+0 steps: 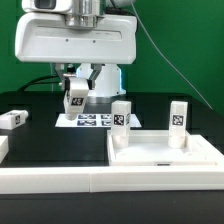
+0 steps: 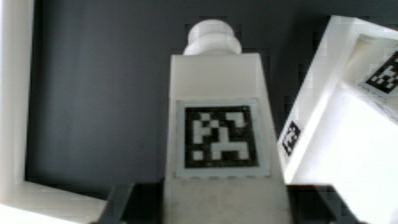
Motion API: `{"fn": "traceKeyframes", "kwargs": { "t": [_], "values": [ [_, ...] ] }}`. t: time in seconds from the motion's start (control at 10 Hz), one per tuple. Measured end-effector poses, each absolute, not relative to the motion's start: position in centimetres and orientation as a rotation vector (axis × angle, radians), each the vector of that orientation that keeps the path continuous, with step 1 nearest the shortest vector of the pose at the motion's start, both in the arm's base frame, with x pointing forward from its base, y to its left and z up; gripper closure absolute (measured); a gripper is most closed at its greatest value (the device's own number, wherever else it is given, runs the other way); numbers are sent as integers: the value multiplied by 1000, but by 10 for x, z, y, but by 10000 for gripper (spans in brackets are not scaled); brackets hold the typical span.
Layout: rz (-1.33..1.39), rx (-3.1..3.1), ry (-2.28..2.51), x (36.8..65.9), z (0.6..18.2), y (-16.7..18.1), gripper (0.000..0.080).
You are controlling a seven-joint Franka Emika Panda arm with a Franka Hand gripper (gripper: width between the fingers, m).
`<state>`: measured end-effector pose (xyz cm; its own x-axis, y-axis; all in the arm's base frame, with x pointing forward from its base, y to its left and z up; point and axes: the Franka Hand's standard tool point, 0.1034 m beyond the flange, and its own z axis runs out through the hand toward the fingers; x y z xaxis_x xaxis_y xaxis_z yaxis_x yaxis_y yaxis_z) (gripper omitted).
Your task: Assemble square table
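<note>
My gripper (image 1: 76,93) hangs over the black table, left of the white tabletop in the exterior view. It is shut on a short white leg (image 1: 76,96), whose tag faces the exterior camera. In the wrist view the held leg (image 2: 221,110) fills the middle, its tag toward the camera and its threaded peg (image 2: 212,40) pointing away. The black fingers (image 2: 143,200) press both of its sides, and the gripper (image 2: 222,202) holds its near end. The white tabletop (image 1: 165,155) lies at the exterior view's front right. Two legs (image 1: 121,114) (image 1: 178,116) stand upright on its far corners.
Another white leg (image 1: 12,120) lies at the exterior view's left edge. The long white rail (image 1: 55,180) borders the front. In the wrist view a white tagged part (image 2: 347,95) sits close beside the held leg, and a white edge (image 2: 15,100) runs along the other side.
</note>
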<state>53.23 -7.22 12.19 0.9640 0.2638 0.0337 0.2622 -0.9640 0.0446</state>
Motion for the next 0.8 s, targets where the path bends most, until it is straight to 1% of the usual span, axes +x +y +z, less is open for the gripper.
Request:
{"fn": "traceKeyframes", "kwargs": {
  "t": [0.1,0.2,0.4,0.8],
  "values": [
    [85,3079,404,536,123,-64,509],
    [79,3087,430,546,128,-51,509],
    [96,3080,467,573,136,-39,509],
    [143,3063,475,578,133,-41,509]
  ]
}}
